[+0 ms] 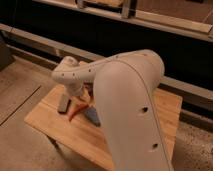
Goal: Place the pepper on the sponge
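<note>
One pepper slants diagonally, tip toward lower-left, beneath the gripper.

High camera overlooks arm, end effector above table.

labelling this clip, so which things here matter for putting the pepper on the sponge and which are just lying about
Belongs to the job:
- pepper, red-orange, just below the gripper
- sponge, blue-grey, beside the pepper, partly hidden by the arm

Just lying about:
- grey rectangular block, on the pepper's far side from the sponge
- wooden table, which everything sits on
</note>
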`<move>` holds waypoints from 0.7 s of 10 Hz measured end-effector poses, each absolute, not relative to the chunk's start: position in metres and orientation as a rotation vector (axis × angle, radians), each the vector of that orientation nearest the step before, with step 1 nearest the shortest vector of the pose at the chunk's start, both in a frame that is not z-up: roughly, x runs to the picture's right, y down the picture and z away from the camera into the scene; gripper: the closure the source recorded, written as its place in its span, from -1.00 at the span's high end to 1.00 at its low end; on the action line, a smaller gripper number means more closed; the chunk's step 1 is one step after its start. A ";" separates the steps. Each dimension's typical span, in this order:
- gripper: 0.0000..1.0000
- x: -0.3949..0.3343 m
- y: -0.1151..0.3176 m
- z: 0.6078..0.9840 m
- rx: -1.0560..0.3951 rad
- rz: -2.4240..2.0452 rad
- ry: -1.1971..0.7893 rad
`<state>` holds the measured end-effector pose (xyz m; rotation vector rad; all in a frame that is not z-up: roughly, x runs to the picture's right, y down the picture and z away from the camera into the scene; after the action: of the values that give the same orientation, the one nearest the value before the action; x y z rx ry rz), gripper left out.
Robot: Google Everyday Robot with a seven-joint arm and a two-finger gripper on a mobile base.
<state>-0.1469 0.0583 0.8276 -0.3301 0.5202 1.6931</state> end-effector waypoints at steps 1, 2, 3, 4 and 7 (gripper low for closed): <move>0.30 -0.147 0.058 0.828 -0.330 1.693 0.520; 0.30 -0.147 0.058 0.828 -0.330 1.693 0.520; 0.30 -0.147 0.058 0.828 -0.330 1.693 0.520; 0.30 -0.147 0.058 0.828 -0.330 1.693 0.520; 0.30 -0.147 0.058 0.828 -0.330 1.693 0.521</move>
<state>-0.1468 0.0584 0.8277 -0.3302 0.5205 1.6930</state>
